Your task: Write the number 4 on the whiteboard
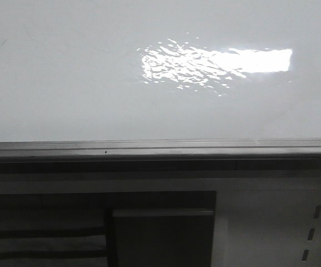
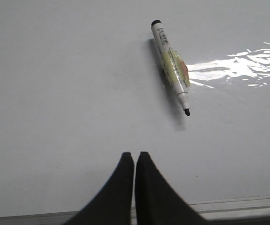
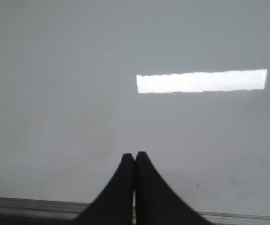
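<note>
The whiteboard (image 1: 65, 78) is a glossy white-grey surface with a rippled light patch and a grey metal ledge (image 1: 160, 149) along its near edge. No number 4 shows on it. In the left wrist view a white marker (image 2: 171, 65) with a yellow label lies uncapped on the whiteboard (image 2: 55, 93), black tip pointing toward my left gripper (image 2: 135, 154). That gripper is shut and empty, a short way from the tip. My right gripper (image 3: 135, 154) is shut and empty over bare whiteboard (image 3: 55, 93). Neither gripper appears in the front view.
Below the ledge in the front view are a dark grey panel with slots (image 1: 316, 228) at the right and a dark boxy recess (image 1: 163, 233) in the middle. The ledge also shows behind the fingers as a metal strip (image 2: 247, 204) and a metal strip (image 3: 27, 204).
</note>
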Robot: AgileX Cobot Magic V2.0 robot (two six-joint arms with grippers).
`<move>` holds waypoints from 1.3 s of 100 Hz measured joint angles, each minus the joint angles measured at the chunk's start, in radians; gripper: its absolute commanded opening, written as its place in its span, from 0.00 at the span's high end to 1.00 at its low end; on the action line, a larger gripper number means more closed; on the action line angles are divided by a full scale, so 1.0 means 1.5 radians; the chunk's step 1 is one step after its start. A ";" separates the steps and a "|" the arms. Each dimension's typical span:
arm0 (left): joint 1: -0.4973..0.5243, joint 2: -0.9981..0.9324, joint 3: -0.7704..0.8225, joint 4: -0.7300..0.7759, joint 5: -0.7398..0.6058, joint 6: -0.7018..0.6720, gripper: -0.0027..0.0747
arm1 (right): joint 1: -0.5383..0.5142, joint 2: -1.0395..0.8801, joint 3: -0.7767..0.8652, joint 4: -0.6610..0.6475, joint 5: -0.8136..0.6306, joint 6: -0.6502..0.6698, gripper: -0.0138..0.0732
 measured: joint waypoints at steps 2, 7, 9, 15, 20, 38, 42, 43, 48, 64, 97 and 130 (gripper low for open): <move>0.000 0.000 0.000 0.000 0.000 0.000 0.99 | 0.000 0.000 0.000 0.000 0.000 0.000 0.92; 0.000 0.000 0.000 0.000 0.000 0.000 0.99 | 0.000 0.000 0.000 0.000 0.000 0.000 0.92; 0.000 0.000 0.000 0.000 0.000 0.000 0.99 | 0.000 0.000 0.000 0.000 0.000 0.000 0.92; 0.000 0.000 0.000 0.000 0.000 0.000 0.99 | 0.000 0.000 0.000 0.000 0.000 0.000 0.92; 0.000 0.000 0.000 0.000 0.000 0.000 0.99 | 0.000 0.000 0.000 0.000 0.000 0.000 0.92; 0.000 0.000 0.000 0.000 0.000 0.000 0.99 | 0.000 0.000 0.000 0.000 0.000 0.000 0.92; 0.000 0.000 0.000 0.000 0.000 0.000 0.99 | 0.000 0.000 0.000 0.000 0.000 0.000 0.92; 0.000 0.000 0.000 0.000 0.000 0.000 0.99 | 0.000 0.000 0.000 0.000 0.000 0.000 0.92; 0.000 0.000 0.000 0.000 0.000 0.000 0.99 | 0.000 0.000 0.000 0.000 0.000 0.000 0.92; 0.000 0.000 0.000 0.000 0.000 0.000 0.99 | 0.000 0.000 0.000 0.000 0.000 0.000 0.92; 0.000 0.000 0.000 -0.002 -0.009 0.000 0.99 | 0.000 0.000 0.000 0.000 -0.009 0.000 0.92; 0.000 0.000 -0.092 -0.087 0.030 -0.003 0.99 | 0.000 0.003 -0.113 -0.008 0.117 0.000 0.92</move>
